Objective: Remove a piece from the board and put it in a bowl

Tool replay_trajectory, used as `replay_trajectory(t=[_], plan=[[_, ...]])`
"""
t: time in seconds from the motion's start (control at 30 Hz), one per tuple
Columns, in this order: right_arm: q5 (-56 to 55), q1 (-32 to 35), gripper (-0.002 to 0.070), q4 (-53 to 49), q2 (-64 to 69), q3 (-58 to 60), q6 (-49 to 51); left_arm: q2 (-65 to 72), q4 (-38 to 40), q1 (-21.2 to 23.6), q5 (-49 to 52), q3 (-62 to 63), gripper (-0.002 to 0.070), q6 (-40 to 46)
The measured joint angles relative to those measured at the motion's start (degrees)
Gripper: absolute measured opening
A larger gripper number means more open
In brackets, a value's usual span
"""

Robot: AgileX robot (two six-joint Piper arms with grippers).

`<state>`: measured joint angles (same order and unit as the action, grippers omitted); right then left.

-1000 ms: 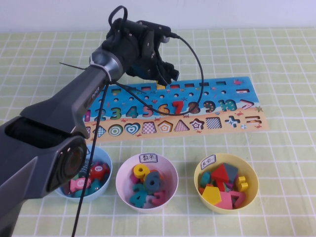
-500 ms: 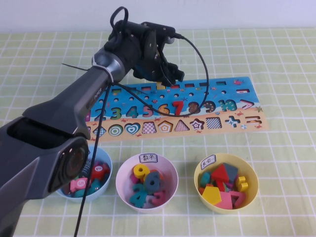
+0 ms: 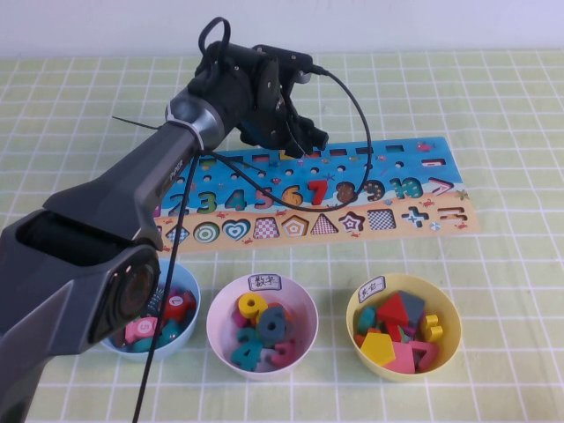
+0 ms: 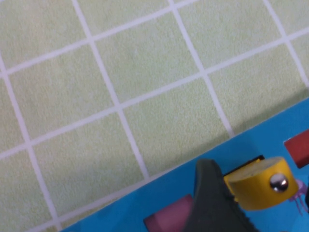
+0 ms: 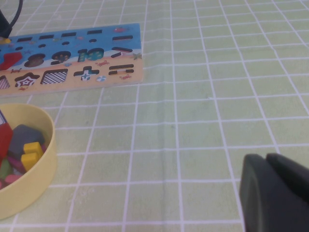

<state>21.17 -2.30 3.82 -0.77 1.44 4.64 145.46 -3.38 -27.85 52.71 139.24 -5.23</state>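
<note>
The board [image 3: 388, 189], blue above and tan below, lies across the middle of the table. My left gripper [image 3: 295, 143] is low over the board's far row of slots. In the left wrist view it [image 4: 263, 198] is closing on the yellow piece [image 4: 251, 181], which has a small metal stud and sits tilted just above a dark slot in the blue board [image 4: 241, 145]. One dark finger [image 4: 212, 203] is at its side; the other is out of frame. The light blue bowl [image 3: 196, 304] stands front left, partly hidden by my left arm. My right gripper [image 5: 270, 164] is shut, low over bare cloth.
A pink bowl [image 3: 304, 304] with number pieces stands front centre. A yellow bowl [image 3: 451, 308] with shape pieces stands front right and shows in the right wrist view [image 5: 46, 145]. The board's right end [image 5: 72, 53] shows there too. A green checked cloth covers the table.
My left gripper has shifted a little to the right along the board's far row and now partly hides the yellow piece. The bowls and board have not moved.
</note>
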Motion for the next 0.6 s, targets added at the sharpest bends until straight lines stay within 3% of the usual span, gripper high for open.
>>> replay_trajectory(t=[0.13,0.3,0.6], plan=[[0.0,0.0,-0.0018,0.0,0.0,0.0,0.0,0.0,0.0,0.0,-0.5,0.0,0.0313,0.0],[0.0,0.0,-0.0018,0.0,0.0,0.0,0.0,0.0,0.0,0.0,-0.7,0.0,0.0195,0.0],[0.0,0.0,-0.0018,0.0,0.0,0.0,0.0,-0.2,-0.2,0.0,-0.6,0.0,0.0196,0.0]])
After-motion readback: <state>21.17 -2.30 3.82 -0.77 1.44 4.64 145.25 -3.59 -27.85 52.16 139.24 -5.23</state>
